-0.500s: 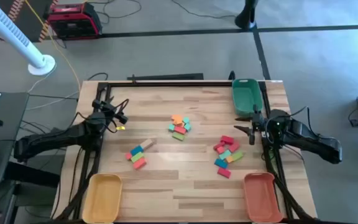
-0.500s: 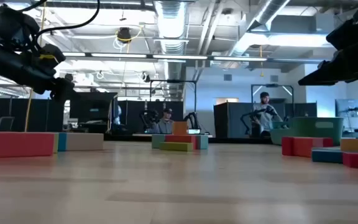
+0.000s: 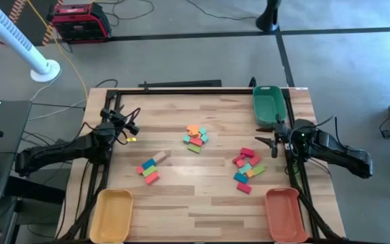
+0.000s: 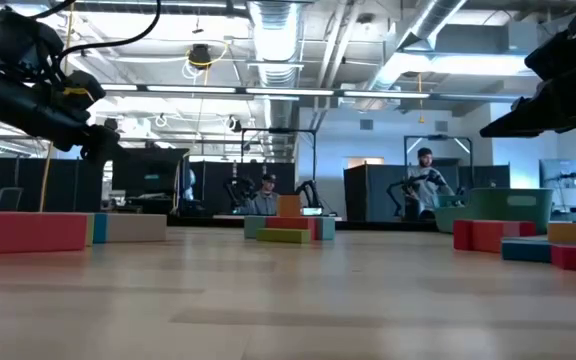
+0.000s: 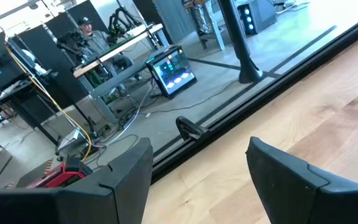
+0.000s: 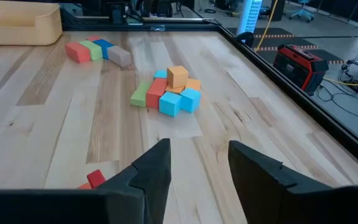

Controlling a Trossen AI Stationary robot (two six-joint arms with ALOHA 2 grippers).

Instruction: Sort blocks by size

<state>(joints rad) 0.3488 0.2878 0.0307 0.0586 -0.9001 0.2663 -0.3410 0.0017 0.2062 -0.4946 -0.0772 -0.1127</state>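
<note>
The blocks lie on the wooden table in three loose groups. The left group (image 3: 151, 168) holds red, green, teal-blue and tan bars. A middle heap (image 3: 195, 137) has an orange cube on top (image 6: 177, 76). The right group (image 3: 246, 169) is red, teal-blue, green and orange. My left gripper (image 3: 133, 130) hangs open above the table's left side, away from every block, with nothing between its fingers (image 5: 201, 180). My right gripper (image 3: 263, 143) stands open above the right side, just beyond the right group, its fingers (image 6: 199, 168) pointing toward the middle heap.
A green tray (image 3: 267, 105) stands at the far right corner, a yellow tray (image 3: 112, 213) at the near left and an orange tray (image 3: 283, 213) at the near right. Bare wood lies between the groups. People sit at desks in the room behind the table (image 4: 265, 195).
</note>
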